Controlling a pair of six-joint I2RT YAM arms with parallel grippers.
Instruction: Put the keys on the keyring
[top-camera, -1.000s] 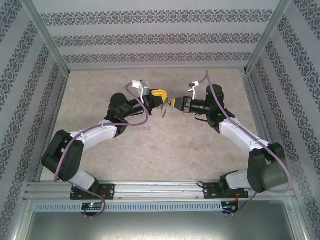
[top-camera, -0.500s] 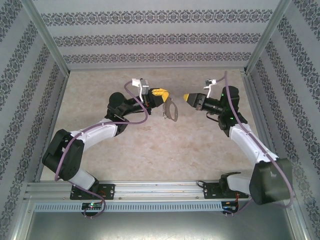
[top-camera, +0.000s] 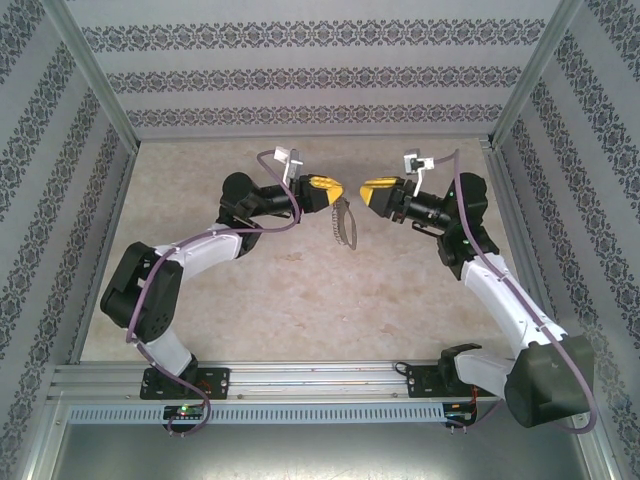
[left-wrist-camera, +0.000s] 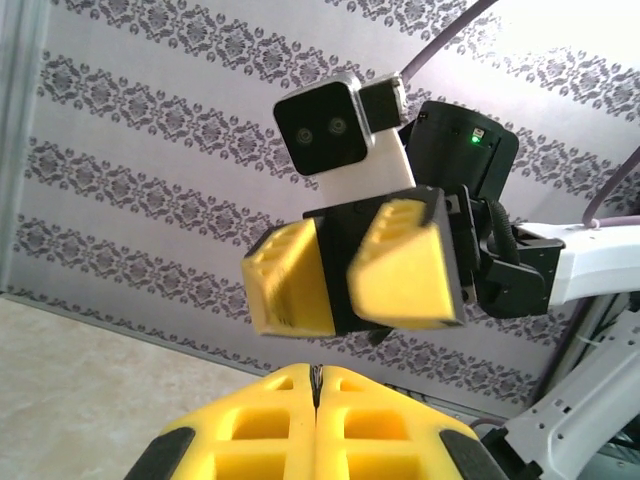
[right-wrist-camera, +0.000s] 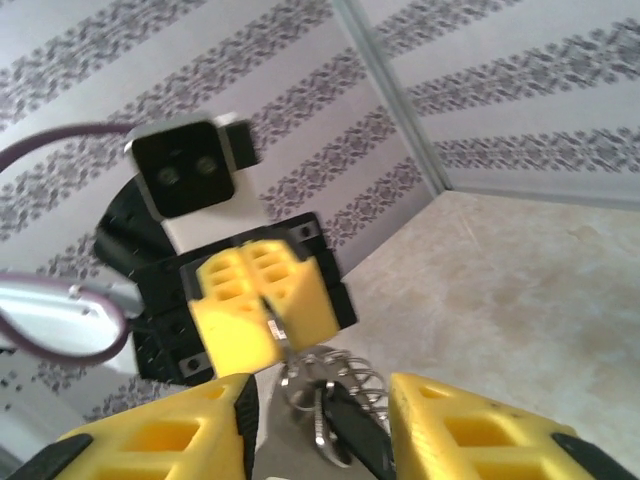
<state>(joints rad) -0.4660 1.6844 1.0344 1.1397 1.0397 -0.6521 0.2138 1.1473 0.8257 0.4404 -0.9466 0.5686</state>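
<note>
My left gripper (top-camera: 333, 190) is held up over the middle of the table, shut on the top of the keyring (top-camera: 345, 224), which dangles below it. In the right wrist view the grey loop (right-wrist-camera: 321, 430) hangs from the left gripper's yellow fingers (right-wrist-camera: 250, 300) with coiled chain rings (right-wrist-camera: 358, 376) and the black-headed key (right-wrist-camera: 357, 432) beside it in the same bunch. My right gripper (top-camera: 366, 187) faces the left one from the right, open, a short gap away and holding nothing. Seen from the left wrist, a thin metal edge (left-wrist-camera: 317, 374) sits in the left gripper's closed seam.
The beige tabletop (top-camera: 300, 290) lies below both raised arms. Patterned walls (top-camera: 300, 75) and metal frame posts (top-camera: 100, 90) close in the back and sides. A purple cable (top-camera: 285, 225) loops along the left arm.
My right gripper has opened and drawn back to the right. The keyring now hangs from the left gripper alone, which has barely moved.
</note>
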